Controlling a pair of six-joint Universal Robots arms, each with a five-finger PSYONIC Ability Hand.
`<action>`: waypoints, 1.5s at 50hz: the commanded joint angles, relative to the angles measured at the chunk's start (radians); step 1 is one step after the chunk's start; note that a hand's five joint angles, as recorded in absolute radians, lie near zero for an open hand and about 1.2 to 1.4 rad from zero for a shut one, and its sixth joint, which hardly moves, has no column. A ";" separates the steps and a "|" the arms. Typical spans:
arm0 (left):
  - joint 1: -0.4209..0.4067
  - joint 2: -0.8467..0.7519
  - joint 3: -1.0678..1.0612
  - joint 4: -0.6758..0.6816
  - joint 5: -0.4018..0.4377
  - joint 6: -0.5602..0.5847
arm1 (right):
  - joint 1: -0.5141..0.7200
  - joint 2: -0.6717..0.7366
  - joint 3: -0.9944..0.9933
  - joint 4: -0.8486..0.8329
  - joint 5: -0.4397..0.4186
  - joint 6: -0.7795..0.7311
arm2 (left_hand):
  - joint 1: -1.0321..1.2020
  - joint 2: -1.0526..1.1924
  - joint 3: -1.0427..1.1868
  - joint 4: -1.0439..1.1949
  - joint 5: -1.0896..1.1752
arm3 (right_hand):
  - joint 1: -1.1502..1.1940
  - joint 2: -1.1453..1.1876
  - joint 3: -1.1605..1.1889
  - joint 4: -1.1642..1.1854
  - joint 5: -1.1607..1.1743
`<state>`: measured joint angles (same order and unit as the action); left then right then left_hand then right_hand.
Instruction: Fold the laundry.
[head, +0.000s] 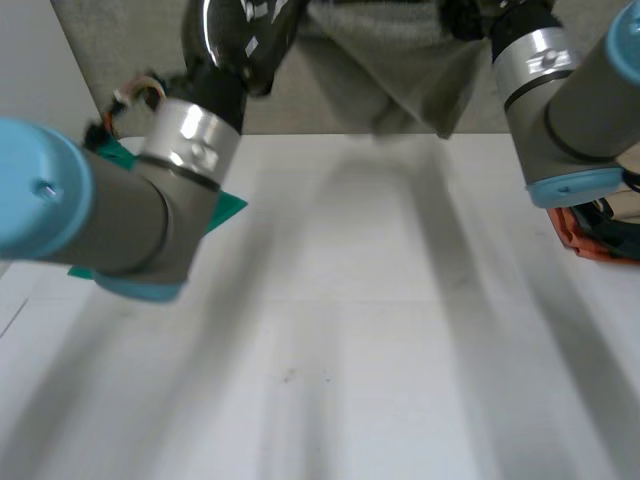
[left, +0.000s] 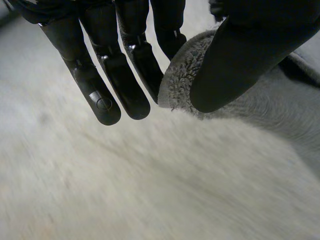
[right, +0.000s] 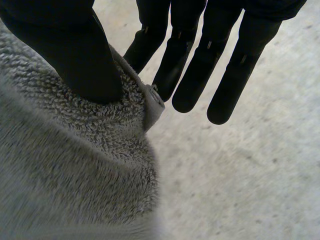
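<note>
The grey towel (head: 400, 70) hangs between both hands, up off the white bench (head: 340, 330). The left hand (left: 240, 55) pinches one corner between thumb and fingers (left: 135, 80). The right hand (right: 75, 50) pinches another corner the same way. A green thing (head: 228, 208) lies by the left arm.

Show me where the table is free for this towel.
The table is free across its middle and near side, between the green sheet under the left arm and the orange thing at right. Crowded: far edge, where left hand and right hand pinch the hanging towel.
</note>
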<state>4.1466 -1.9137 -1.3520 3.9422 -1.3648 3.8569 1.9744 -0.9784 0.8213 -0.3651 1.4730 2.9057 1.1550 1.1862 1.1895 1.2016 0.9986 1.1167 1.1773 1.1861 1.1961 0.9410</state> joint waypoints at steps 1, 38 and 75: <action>0.050 -0.004 0.033 -0.040 0.112 -0.051 | 0.000 -0.123 0.200 0.031 -0.019 -0.010 | 0.241 0.210 0.207 0.195 0.223 | 0.280 0.219 0.210 0.200 0.281; 0.053 0.297 -0.541 -0.355 -0.025 -0.343 | -0.012 -0.195 0.549 0.529 -0.051 -0.163 | -0.715 -0.747 -0.750 -0.762 -0.734 | -0.618 -0.678 -0.687 -0.697 -0.617; -0.167 -0.287 0.002 -0.561 -0.008 -0.229 | -0.068 -0.283 0.929 0.321 -0.010 -0.356 | -0.701 -0.732 -0.735 -0.747 -0.719 | -0.706 -0.766 -0.775 -0.785 -0.705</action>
<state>4.0494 -1.9986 -1.5482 3.4338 -1.3756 3.4781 1.9191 -1.2623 1.6699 0.0997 1.4456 2.5718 0.4534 0.4256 0.4334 0.4136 0.2326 0.4402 0.4310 0.4331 0.4140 0.2196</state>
